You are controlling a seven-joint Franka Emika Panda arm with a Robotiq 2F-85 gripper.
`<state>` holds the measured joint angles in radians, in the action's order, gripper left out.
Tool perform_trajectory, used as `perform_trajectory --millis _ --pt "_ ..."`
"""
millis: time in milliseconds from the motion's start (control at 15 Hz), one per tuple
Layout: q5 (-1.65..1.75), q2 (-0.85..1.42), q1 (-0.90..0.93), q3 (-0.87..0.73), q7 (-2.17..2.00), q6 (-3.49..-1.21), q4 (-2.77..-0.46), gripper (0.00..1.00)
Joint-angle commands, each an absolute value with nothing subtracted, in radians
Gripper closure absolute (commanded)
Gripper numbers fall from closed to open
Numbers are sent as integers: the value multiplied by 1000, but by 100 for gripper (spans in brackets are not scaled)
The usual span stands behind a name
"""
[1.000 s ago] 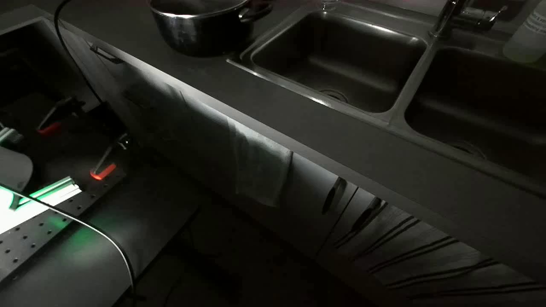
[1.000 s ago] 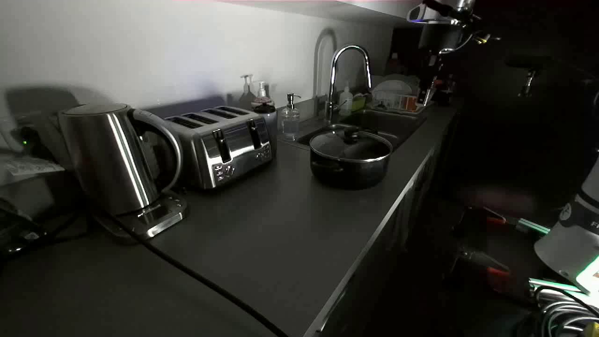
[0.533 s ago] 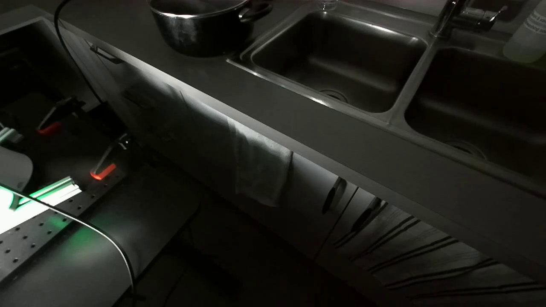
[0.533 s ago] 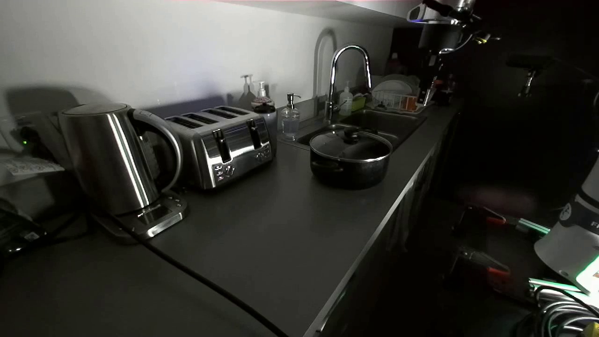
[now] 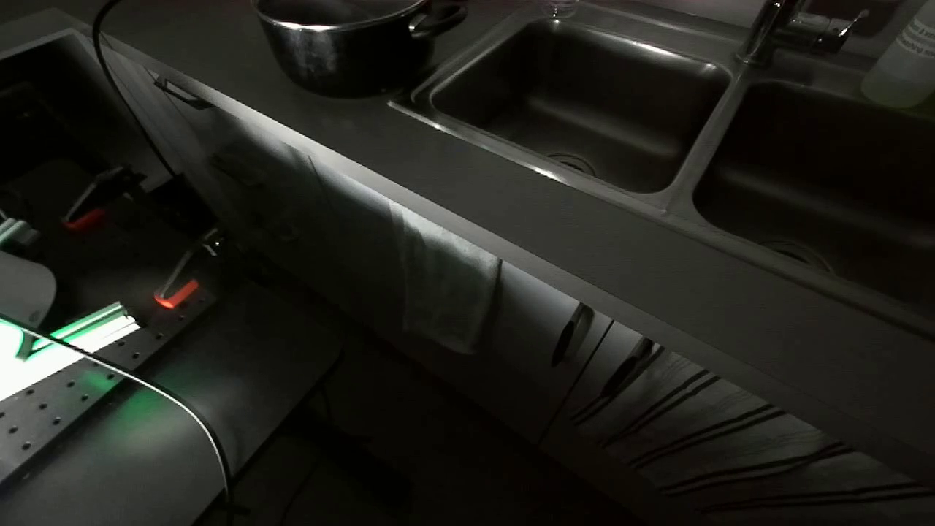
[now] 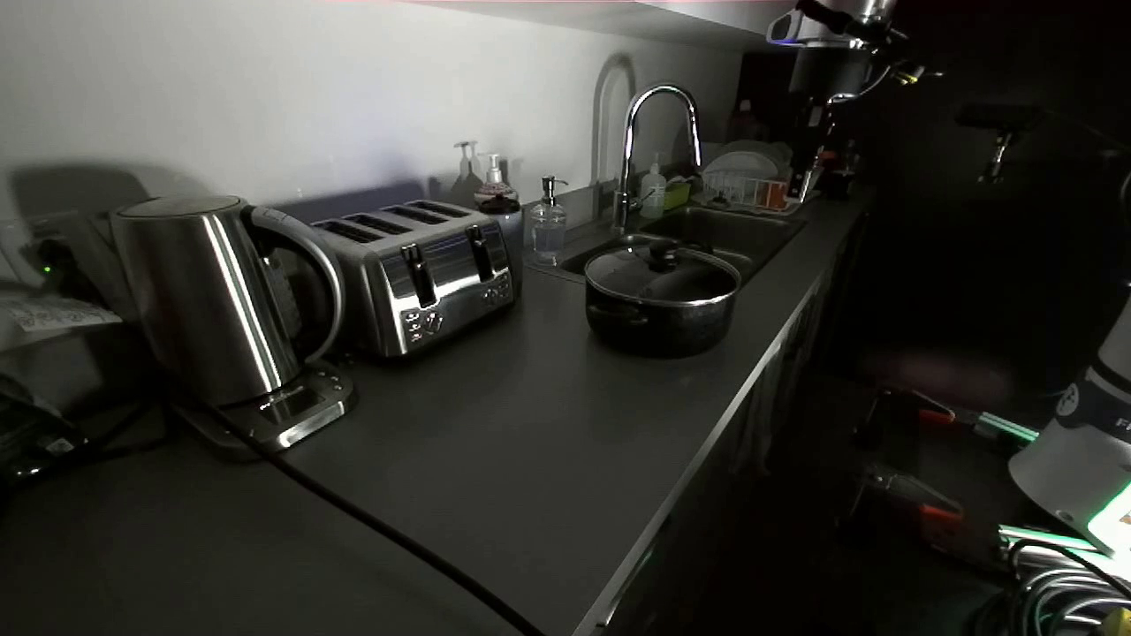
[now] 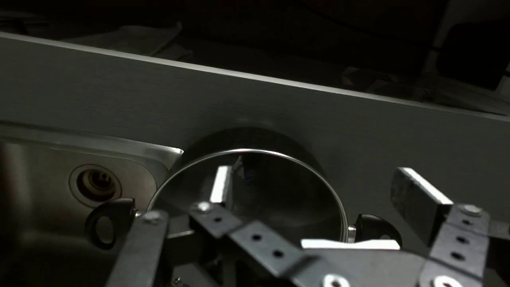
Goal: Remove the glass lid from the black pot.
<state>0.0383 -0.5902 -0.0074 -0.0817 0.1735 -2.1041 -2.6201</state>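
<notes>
Honestly, it's pretty dim where you're working. Your dark grey counter (image 6: 459, 459) runs along a pale wall (image 6: 353, 97), with a kettle (image 6: 199, 300) and toaster (image 6: 389, 265) toward the wall and a towel (image 5: 449, 292) hanging below the front edge. The black pot (image 6: 661, 331) sits on it just beside the sink (image 5: 700, 146), glass lid (image 6: 658, 279) on top. Your gripper (image 7: 312, 175) is spread wide, fingers (image 7: 414, 199) well apart in the wrist view.
</notes>
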Motion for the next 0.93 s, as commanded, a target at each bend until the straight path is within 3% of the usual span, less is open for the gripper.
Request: perform_trajectory --millis 0,867 --pt "53 -501 -12 -52 135 -2133 -2577 0" --pt "138 -95 -34 -20 -23 -2188 -2259 0"
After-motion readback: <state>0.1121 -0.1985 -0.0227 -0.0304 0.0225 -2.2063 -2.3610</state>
